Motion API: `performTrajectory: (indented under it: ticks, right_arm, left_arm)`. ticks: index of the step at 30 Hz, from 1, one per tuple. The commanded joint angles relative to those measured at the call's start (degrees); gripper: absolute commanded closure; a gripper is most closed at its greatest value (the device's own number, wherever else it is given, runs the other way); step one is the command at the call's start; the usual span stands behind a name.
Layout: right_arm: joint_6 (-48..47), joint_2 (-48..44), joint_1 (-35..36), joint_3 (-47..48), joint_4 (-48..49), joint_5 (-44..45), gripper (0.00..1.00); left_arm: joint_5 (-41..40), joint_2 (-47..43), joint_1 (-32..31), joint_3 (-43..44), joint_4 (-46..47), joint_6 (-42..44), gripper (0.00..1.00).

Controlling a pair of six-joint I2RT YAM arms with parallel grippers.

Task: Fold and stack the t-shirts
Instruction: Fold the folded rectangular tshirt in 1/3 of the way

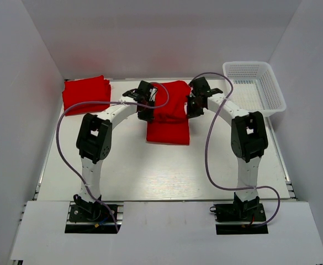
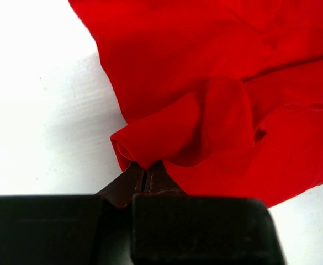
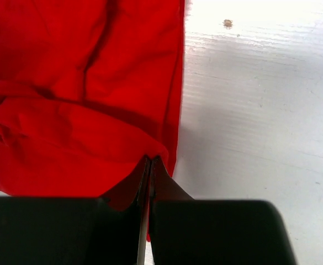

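no readable text, labels or numbers — none

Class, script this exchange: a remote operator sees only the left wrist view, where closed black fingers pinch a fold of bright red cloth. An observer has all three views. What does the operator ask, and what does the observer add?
Operator: My left gripper pinches a fold of the bright red soft-cloth t-shirt. Where is the other arm?
Observer: The right gripper is shut on the opposite side edge of that same t-shirt.
Operator: Is any other red cloth out there?
Observer: Yes. A folded red cloth pile lies at the far left corner of the white table, apart from your t-shirt.
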Motion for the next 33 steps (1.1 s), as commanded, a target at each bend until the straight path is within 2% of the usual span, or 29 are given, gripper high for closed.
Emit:
performTrajectory:
  ticks: [1, 4, 5, 7, 8, 9, 10, 11, 14, 17, 20, 21, 23, 24, 25, 28, 30, 33]
  right_arm:
    - [-1.9, 1.9, -0.8, 4.1, 2.8, -2.6, 1.0]
    - [-2.0, 3.5, -1.5, 5.7, 2.9, -3.0, 1.0]
    - [-2.6, 4.2, -1.6, 5.9, 3.2, -3.2, 1.0]
    - [-3.0, 4.3, -1.6, 6.8, 3.6, -3.8, 0.97]
    - [-3.0, 4.2, -1.7, 7.2, 3.6, -4.3, 0.87]
    - [-3.9, 4.0, -1.6, 7.3, 3.9, -4.7, 0.61]
    - [-3.8, 3.9, -1.7, 7.8, 3.8, -4.6, 0.47]
    - [-4.1, 2.6, -1.8, 8.0, 3.6, -4.5, 0.1]
    - [-4.4, -1.0, -1.5, 7.3, 3.5, -3.9, 0.1]
    - [-4.8, -6.3, -0.6, 2.9, 3.6, -3.0, 0.1]
    - [-4.8, -13.8, -1.2, -4.7, 3.9, -4.1, 0.1]
    - [-4.1, -15.4, -1.0, -10.7, 4.3, -4.3, 0.1]
    - [-3.0, -20.3, -0.8, -14.9, 6.2, -5.1, 0.1]
    - [-1.7, -21.4, -0.7, -21.1, 7.8, -5.5, 0.1]
    - [-1.9, -23.2, -0.6, -23.2, 8.7, -6.0, 0.1]
    - [0.0, -24.7, 0.1, -29.7, 12.7, -7.0, 0.1]
    - [1.9, -24.3, 0.7, -31.1, 14.3, -7.3, 0.1]
    - [4.4, -23.0, 1.1, -32.8, 16.7, -7.3, 0.1]
  left_arm:
    - [0.7, -0.8, 1.1, 2.0, 3.3, 1.8, 1.0]
    - [0.7, 1.0, 1.6, 3.6, 2.5, 1.8, 0.98]
    - [0.0, 1.7, 1.6, 4.5, 2.0, 1.8, 0.81]
    - [0.0, 1.7, 2.2, 4.5, 2.0, 1.8, 0.57]
    - [0.0, 1.7, 2.2, 4.5, 2.0, 1.8, 0.21]
    - [0.0, 1.7, 2.2, 4.5, 2.0, 1.8, 0.0]
    - [0.0, 1.1, 2.2, 5.0, 1.3, 1.8, 0.0]
    - [-1.0, 0.2, 2.7, 5.0, 0.8, 1.8, 0.0]
    - [-3.2, -2.9, 2.7, 5.0, -1.0, 0.9, 0.0]
    - [-5.2, -6.3, 3.2, 0.8, -1.0, -0.4, 0.0]
    - [-3.3, -11.7, 3.2, -6.7, 0.4, -1.1, 0.0]
    - [-2.3, -14.6, 3.2, -8.9, 2.3, -1.1, 0.0]
    - [0.9, -16.8, 3.2, -15.0, 4.2, -1.1, 0.0]
    - [1.9, -17.5, 2.7, -16.7, 6.0, -1.1, 0.0]
    - [1.9, -18.2, 2.0, -18.3, 6.9, -1.1, 0.0]
    - [6.0, -18.8, 2.0, -24.8, 11.4, -1.1, 0.0]
    - [6.8, -17.7, 2.0, -25.4, 12.2, -1.1, 0.0]
    - [6.8, -16.6, 2.0, -26.6, 13.6, -1.7, 0.07]
